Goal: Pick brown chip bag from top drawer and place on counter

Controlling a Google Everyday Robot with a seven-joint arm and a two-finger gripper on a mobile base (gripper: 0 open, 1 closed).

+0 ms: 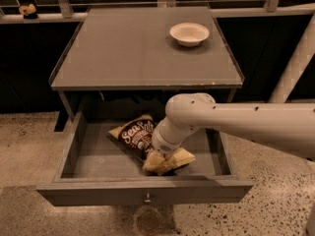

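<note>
The brown chip bag (140, 136) lies in the open top drawer (142, 191), dark panel with white lettering up, one pale tan end toward the back left and the other (170, 161) toward the front. My gripper (160, 149) reaches down into the drawer over the middle of the bag, and the white wrist hides it. The white arm comes in from the right. The grey counter (133, 48) above holds no bag.
A small white bowl (189, 33) sits at the back right of the counter. A white diagonal post (295, 63) stands at the right. Speckled floor (24, 146) surrounds the cabinet. A small tan object (27, 10) rests on the ledge at the far left.
</note>
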